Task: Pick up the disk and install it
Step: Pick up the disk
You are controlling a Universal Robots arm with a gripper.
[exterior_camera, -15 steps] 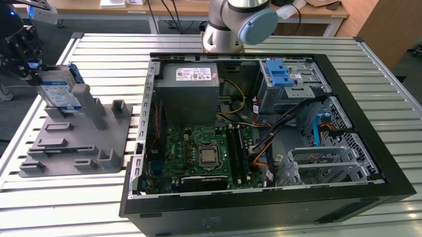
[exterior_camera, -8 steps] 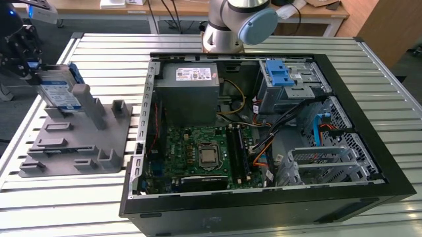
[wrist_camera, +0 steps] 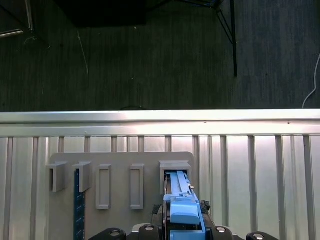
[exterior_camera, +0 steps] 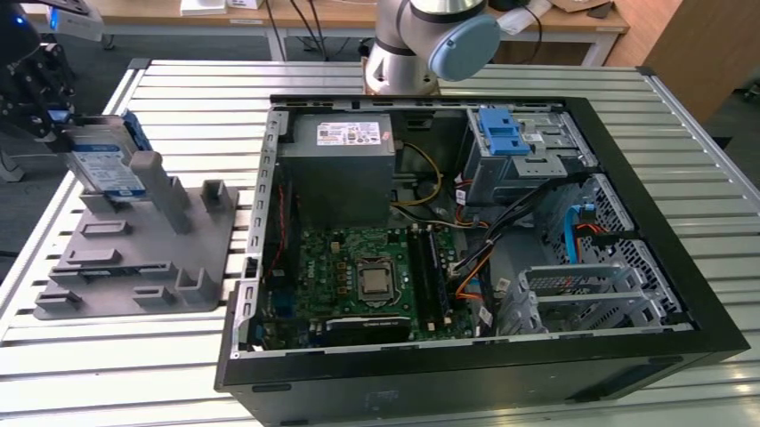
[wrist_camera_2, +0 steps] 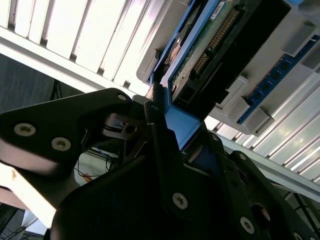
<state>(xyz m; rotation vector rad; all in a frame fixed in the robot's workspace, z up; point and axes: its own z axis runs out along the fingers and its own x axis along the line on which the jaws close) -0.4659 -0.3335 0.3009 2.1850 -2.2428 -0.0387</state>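
The disk [exterior_camera: 105,158] is a silver drive with blue side rails, standing on edge and slightly tilted at the far corner of the grey holder block [exterior_camera: 131,258], at the exterior view's left. My black gripper [exterior_camera: 69,124] is shut on its upper end. In the first wrist view the disk's blue rail [wrist_camera: 180,202] runs from the gripper [wrist_camera: 182,222] to a rectangular slot [wrist_camera: 175,167] in the block; whether its end still sits inside I cannot tell. The second wrist view shows the disk's underside [wrist_camera_2: 220,45] with its connector pins, clamped by the gripper [wrist_camera_2: 172,127].
The open computer case [exterior_camera: 665,294] lies on the slatted metal table [exterior_camera: 178,80] to the exterior view's right, with a drive cage and blue latch [exterior_camera: 505,133] at its far corner. The arm's base [exterior_camera: 410,53] stands behind it. A blue memory strip [wrist_camera: 77,200] stands in the block.
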